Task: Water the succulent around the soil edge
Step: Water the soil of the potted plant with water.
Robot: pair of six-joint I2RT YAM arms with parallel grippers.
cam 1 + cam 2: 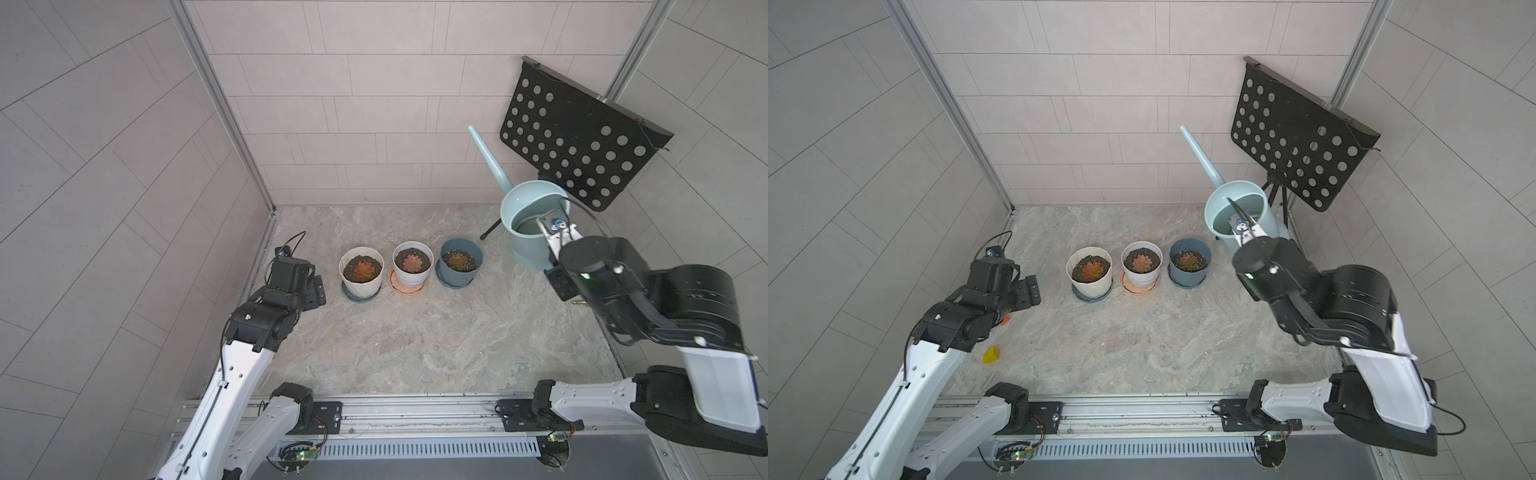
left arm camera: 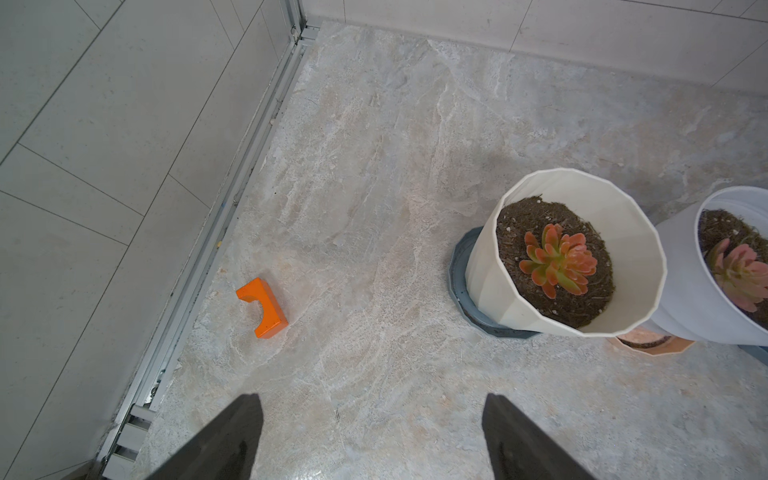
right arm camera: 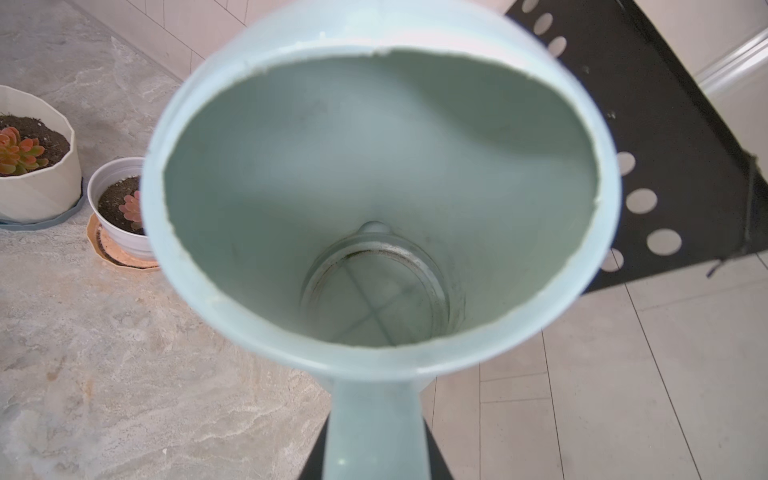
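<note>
Right gripper (image 3: pixel 376 453) clamps the can's (image 3: pixel 374 145) handle; left gripper (image 2: pixel 372 401) gapes, empty. Only a top view catches the yellow block (image 1: pixel 990 355); left wrist shows the orange block (image 2: pixel 262 307). Three pots (image 1: pixel 411 279), one can.

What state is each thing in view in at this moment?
watering can: upright, spout pointing up, held by its handle, seemingly some water inside.
right gripper: shut on the watering can's handle.
left gripper: open, empty.
cream pot: upright.
white pot: upright.
blue pot: upright.
orange block: lying loose, untouched.
</note>
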